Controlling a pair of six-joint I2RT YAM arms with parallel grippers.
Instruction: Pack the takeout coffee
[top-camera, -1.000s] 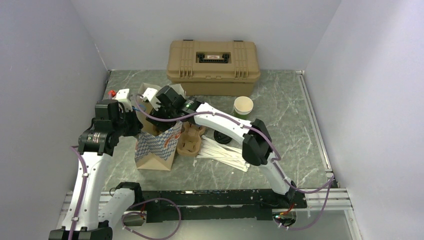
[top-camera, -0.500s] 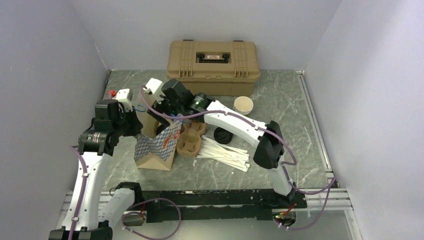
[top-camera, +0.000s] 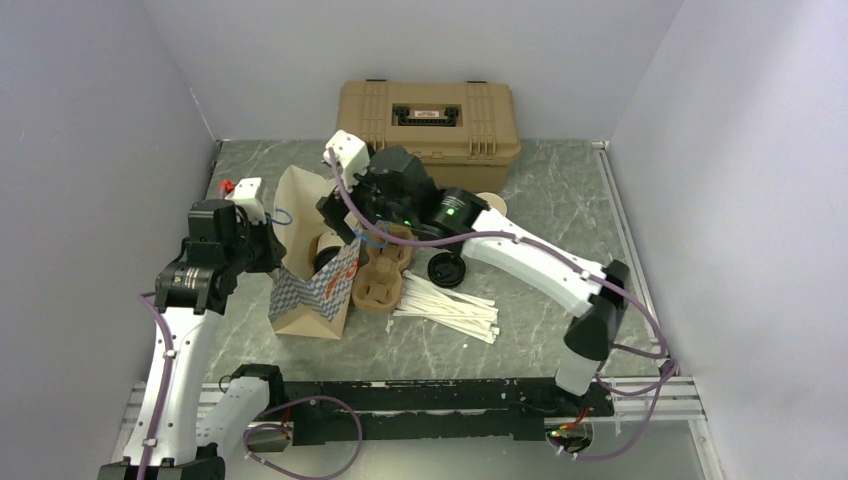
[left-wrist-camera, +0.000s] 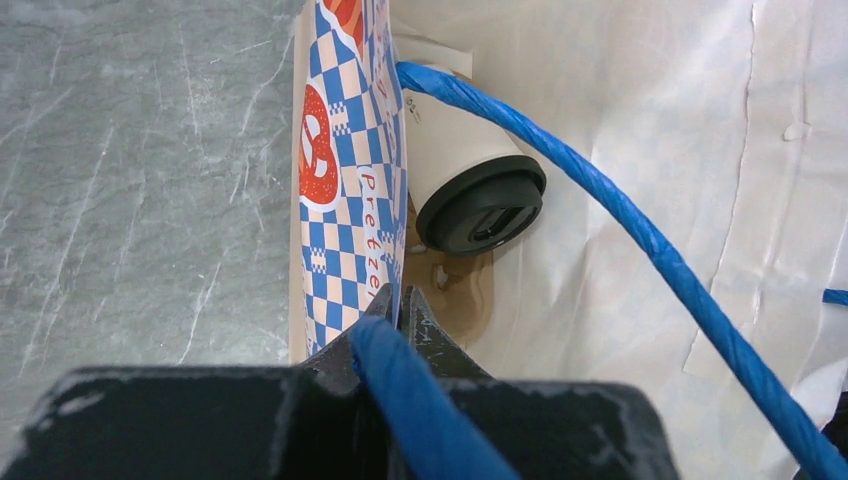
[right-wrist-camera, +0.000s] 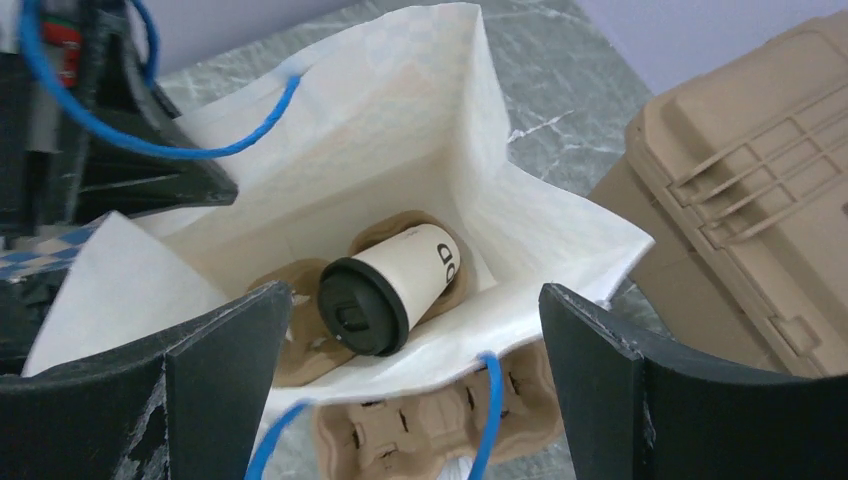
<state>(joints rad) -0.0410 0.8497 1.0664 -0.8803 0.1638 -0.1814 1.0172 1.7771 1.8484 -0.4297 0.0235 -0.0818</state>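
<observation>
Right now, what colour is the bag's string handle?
Blue. The handle of the bag shows best in the left wrist view.

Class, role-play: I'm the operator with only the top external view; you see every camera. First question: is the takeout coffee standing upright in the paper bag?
Observer: No. In the right wrist view the takeout coffee lies on its side in the paper bag, lid on.
Operator: Is the right gripper holding it?
Observer: No, the right gripper is open above it, gripping nothing.
Operator: And the left?
Observer: The left gripper is shut on the bag's checkered wall.
</observation>
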